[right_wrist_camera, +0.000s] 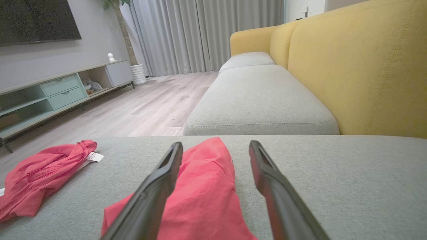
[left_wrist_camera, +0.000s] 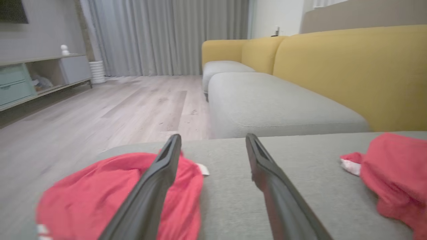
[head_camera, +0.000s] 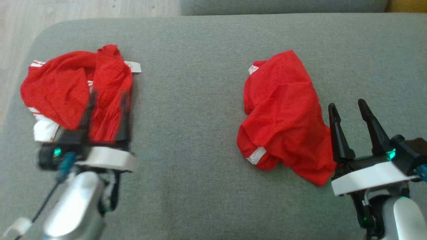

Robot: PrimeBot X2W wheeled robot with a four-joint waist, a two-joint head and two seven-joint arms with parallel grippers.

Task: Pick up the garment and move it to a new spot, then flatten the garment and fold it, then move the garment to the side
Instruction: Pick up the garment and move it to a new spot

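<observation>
Red mesh cloth with white trim lies in two crumpled heaps on a grey sofa cushion (head_camera: 200, 133), well apart from each other. The left garment (head_camera: 63, 90) sits near the cushion's left end, a white label (head_camera: 135, 66) poking out at its far edge. The left gripper (head_camera: 108, 98) hangs over the near side of this heap with its dark fingers spread wide and nothing pinched between them. It is blurred in the head view, so whether the fingertips brush the fabric or hover just above it cannot be told. In the left wrist view one finger crosses the red cloth and the other lies over bare cushion. The right garment (head_camera: 280, 113) lies toward the cushion's right half, bunched and creased, with a white band at its near edge. The right gripper (head_camera: 347, 104) stands just beside its near right corner, jaws apart and empty. Beyond the cushion are a yellow backrest (right_wrist_camera: 367, 66) and pale wood floor (left_wrist_camera: 100, 106).
</observation>
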